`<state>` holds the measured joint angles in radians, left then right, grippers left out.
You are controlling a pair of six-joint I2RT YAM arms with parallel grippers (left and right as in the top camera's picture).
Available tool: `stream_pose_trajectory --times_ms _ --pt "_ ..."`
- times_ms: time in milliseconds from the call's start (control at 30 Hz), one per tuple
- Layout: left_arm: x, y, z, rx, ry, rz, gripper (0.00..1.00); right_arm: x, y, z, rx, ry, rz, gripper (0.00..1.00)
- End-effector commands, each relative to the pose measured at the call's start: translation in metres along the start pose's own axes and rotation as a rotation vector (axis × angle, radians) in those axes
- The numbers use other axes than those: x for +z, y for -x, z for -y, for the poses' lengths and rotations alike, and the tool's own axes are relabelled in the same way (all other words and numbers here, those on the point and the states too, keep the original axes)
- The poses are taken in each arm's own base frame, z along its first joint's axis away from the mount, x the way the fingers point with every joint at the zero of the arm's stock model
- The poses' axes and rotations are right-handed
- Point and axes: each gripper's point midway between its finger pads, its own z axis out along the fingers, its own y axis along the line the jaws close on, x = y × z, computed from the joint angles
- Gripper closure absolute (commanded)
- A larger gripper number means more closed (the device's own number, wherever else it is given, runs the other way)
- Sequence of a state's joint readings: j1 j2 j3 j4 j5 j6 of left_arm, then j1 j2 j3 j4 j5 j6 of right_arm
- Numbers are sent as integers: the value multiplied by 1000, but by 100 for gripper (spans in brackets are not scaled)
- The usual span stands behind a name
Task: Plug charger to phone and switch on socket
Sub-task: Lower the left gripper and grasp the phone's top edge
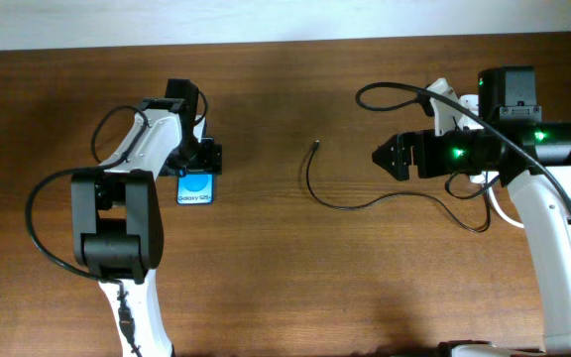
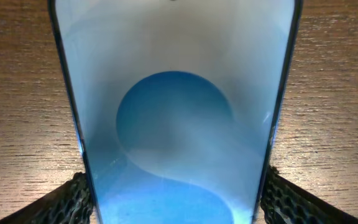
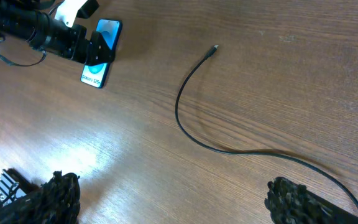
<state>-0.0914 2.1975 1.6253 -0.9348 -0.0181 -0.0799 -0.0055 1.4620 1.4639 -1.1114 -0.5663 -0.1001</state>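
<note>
The phone point(image 1: 195, 190) lies flat on the wooden table with its blue screen up. In the left wrist view it point(image 2: 176, 112) fills the frame. My left gripper point(image 1: 197, 171) is closing around the phone, one finger beside each long edge point(image 2: 176, 208). The charger point(image 1: 315, 194) is a thin black cable curving across the table middle, its plug tip point(image 1: 314, 145) free and pointing away. My right gripper point(image 1: 383, 157) is open and empty, right of the cable's tip. In the right wrist view point(image 3: 173, 190) the cable point(image 3: 185, 124) and the phone point(image 3: 92, 74) lie ahead. The socket is mostly hidden under the right arm.
A white piece point(image 1: 444, 96) and a thick white cord point(image 1: 504, 211) show by the right arm. Black robot cables loop near both arms. Bare wood point(image 1: 266, 278) lies between the phone and the charger tip.
</note>
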Motion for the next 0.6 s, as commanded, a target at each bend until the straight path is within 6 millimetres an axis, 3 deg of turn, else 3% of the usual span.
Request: stream_pose_trajectory --times_ms 0,67,167,233,367,433,567 --pt "20 -12 -3 -2 18 -62 20 -2 4 -3 -5 0 10 2" --pt "20 -13 9 -4 -48 -68 24 -2 6 -3 20 0 20 2" --pt "20 -11 9 -15 -47 -60 27 -2 6 -3 20 0 20 2" --pt "20 -3 9 -60 -49 -31 11 -2 6 -3 39 0 19 2" --pt "34 -4 8 -62 -36 -42 12 -2 5 -3 43 0 13 2" --pt "44 -9 7 -62 -33 -72 17 -2 5 -3 61 0 14 2" --pt "44 -11 10 -63 -48 -81 38 -2 7 -3 54 0 23 2"
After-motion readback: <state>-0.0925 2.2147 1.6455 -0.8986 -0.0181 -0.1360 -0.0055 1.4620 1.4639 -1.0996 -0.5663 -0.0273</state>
